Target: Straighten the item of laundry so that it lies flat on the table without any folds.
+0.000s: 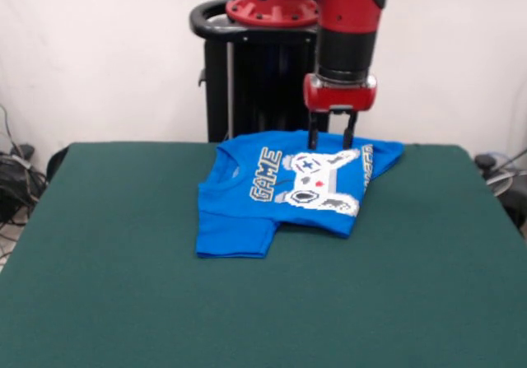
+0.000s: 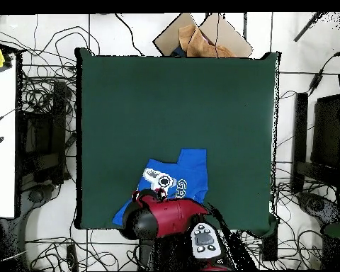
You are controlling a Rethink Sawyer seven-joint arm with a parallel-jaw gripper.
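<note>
the blue t-shirt [image 1: 288,191] lies crumpled on the green table [image 1: 123,286], toward the far edge by the robot's stand, one side folded over the controller print so only "game" reads whole. the gripper [image 1: 331,140] hangs right over its upper edge, fingers fully spread, tips at the cloth, pinching nothing clearly.

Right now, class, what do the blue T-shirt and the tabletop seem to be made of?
The T-shirt: apparently soft knit fabric, matte, since it folds and creases limply, with a flat white print. The tabletop: seemingly a dark green felt-like cloth, dull and even, without shine.
</note>
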